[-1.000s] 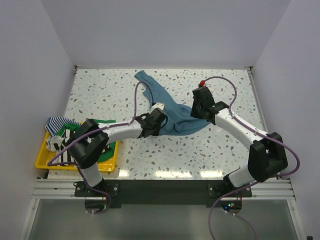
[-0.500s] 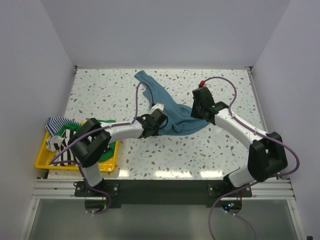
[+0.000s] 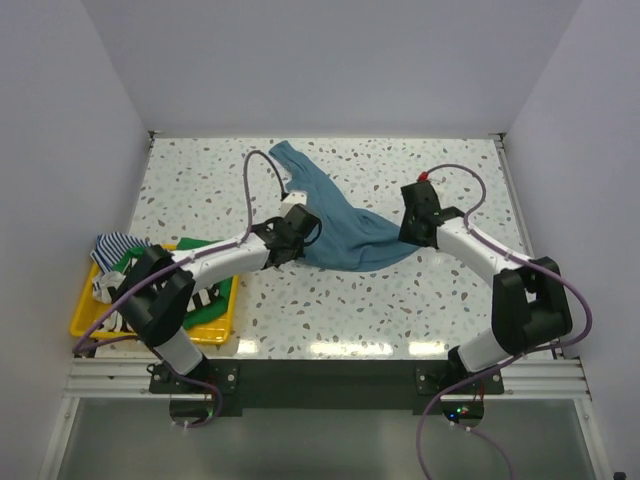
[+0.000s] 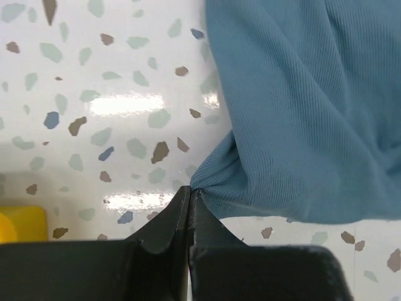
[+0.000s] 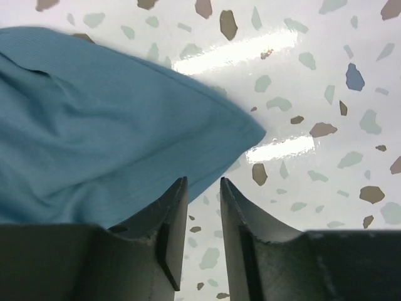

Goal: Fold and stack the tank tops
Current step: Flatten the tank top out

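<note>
Now left jaws pinch teal tank top [image 4: 301, 113]; right jaws ajar, perhaps touching it.

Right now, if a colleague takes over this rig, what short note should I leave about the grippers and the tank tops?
Left gripper: shut on a pinch of the teal tank top at its left edge.
Right gripper: open, jaws a little apart by the top's right corner, nothing between them.
Teal tank top: bunched in the middle of the table, not folded.
Other tank tops: heaped in the yellow tray at the left, partly hidden by the left arm.
Done: no fold or stack visible.
Left: flatten and fold the teal one, then the others, and stack.
</note>
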You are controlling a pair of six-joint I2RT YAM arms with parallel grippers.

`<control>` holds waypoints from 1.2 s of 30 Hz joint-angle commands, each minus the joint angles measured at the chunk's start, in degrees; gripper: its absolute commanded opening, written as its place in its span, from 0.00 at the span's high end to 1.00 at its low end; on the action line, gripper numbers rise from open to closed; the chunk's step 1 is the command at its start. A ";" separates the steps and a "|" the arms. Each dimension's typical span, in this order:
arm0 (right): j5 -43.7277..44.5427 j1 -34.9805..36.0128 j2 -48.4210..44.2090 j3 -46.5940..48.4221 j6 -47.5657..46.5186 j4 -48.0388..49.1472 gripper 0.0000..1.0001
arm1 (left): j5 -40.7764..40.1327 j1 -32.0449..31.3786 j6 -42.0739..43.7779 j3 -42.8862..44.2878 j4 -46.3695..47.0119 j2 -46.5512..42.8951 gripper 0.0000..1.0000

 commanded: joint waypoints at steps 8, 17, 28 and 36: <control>2.83 -0.85 2.60 -4.14 -1.19 2.71 0.65 | 5.60 7.29 -3.83 -3.34 0.45 -6.32 1.00; -3.15 -0.76 2.69 -8.18 -2.07 6.57 0.66 | 7.71 8.61 -4.09 -4.31 1.59 -6.32 1.00; -1.48 -0.85 4.37 -6.00 -2.59 5.26 1.00 | 9.81 9.32 -3.48 -3.87 1.68 -6.85 1.00; -9.03 -0.85 -8.37 6.03 -2.07 -2.11 1.00 | 15.78 11.95 -2.95 5.08 -4.64 -14.13 1.00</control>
